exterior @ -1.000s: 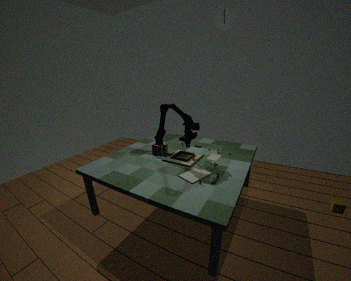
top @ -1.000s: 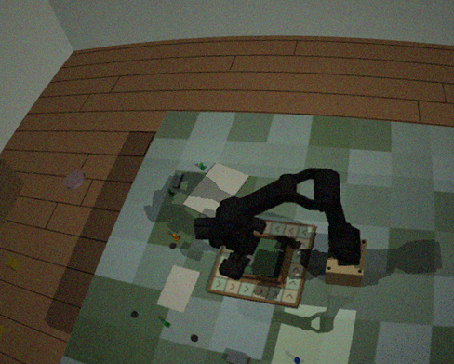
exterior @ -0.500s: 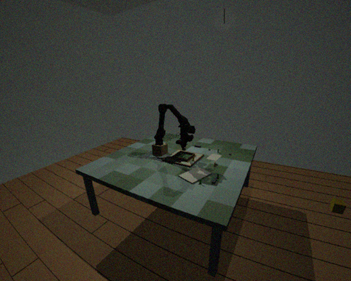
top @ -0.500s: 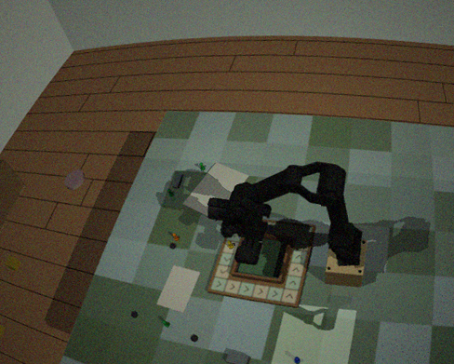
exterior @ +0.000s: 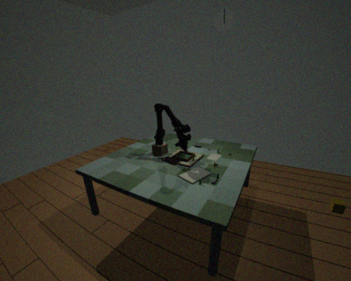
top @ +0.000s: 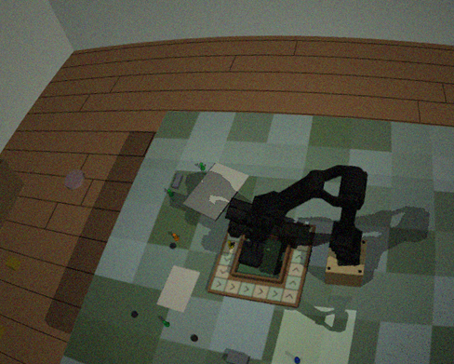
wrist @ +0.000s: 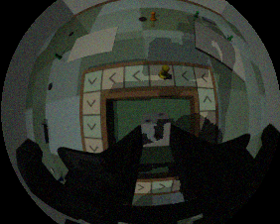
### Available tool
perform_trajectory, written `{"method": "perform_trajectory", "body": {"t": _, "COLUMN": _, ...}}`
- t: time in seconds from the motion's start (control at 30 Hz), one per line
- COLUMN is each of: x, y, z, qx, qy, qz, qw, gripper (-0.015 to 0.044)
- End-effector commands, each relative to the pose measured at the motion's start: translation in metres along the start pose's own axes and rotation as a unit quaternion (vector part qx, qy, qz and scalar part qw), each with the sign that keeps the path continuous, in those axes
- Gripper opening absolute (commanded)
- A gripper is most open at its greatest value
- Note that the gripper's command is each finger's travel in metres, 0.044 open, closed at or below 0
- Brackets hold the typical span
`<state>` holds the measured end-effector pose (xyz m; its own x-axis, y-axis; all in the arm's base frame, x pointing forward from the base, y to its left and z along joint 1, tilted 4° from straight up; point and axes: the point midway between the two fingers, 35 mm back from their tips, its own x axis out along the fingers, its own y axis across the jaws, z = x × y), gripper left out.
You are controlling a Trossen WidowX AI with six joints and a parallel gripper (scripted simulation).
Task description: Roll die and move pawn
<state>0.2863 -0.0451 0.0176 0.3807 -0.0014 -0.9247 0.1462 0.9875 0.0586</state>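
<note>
My gripper [exterior: 186, 150] [wrist: 155, 128] points down over the dice tray [wrist: 129, 111], shut on the pale grey die [wrist: 157, 136]. Dark pips show on the die, but they are too blurred to count. In the top view the arm hides the fingertips and die. The height above the tray floor is hard to tell. The board [top: 232, 286] [wrist: 112, 77] lies flat, its arrowed squares around the tray. The yellow pawn [top: 231, 244] [wrist: 164, 72] stands on a square along the board's side opposite the arm's base. Part of the ring is hidden by the fingers.
A large grey-white panel [top: 208, 189] and a pale sheet [top: 178, 288] lie beyond the board. An orange piece [top: 175, 236] [wrist: 153, 17], a green piece [top: 165, 322], a dark disc [top: 194, 337], a grey block [top: 236, 357] and a blue piece [top: 296, 360] are scattered around.
</note>
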Motion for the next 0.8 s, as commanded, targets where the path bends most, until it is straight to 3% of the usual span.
{"method": "perform_trajectory", "body": {"t": 0.0, "x": 0.003, "y": 0.0, "z": -0.002, "qx": 0.003, "qy": -0.091, "qz": 0.004, "qw": 0.996, "gripper": 0.0}}
{"method": "perform_trajectory", "body": {"t": 0.3, "x": 0.003, "y": 0.0, "z": 0.0, "qx": 0.003, "qy": -0.23, "qz": 0.006, "qw": 0.973, "gripper": 0.0}}
{"method": "perform_trajectory", "body": {"t": 0.6, "x": 0.006, "y": -0.002, "z": 0.005, "qx": 0.003, "qy": -0.233, "qz": 0.006, "qw": 0.973, "gripper": 0.0}}
{"method": "perform_trajectory", "body": {"t": 0.77, "x": -0.016, "y": -0.001, "z": -0.003, "qx": 0.003, "qy": -0.232, "qz": 0.006, "qw": 0.973, "gripper": 0.0}}
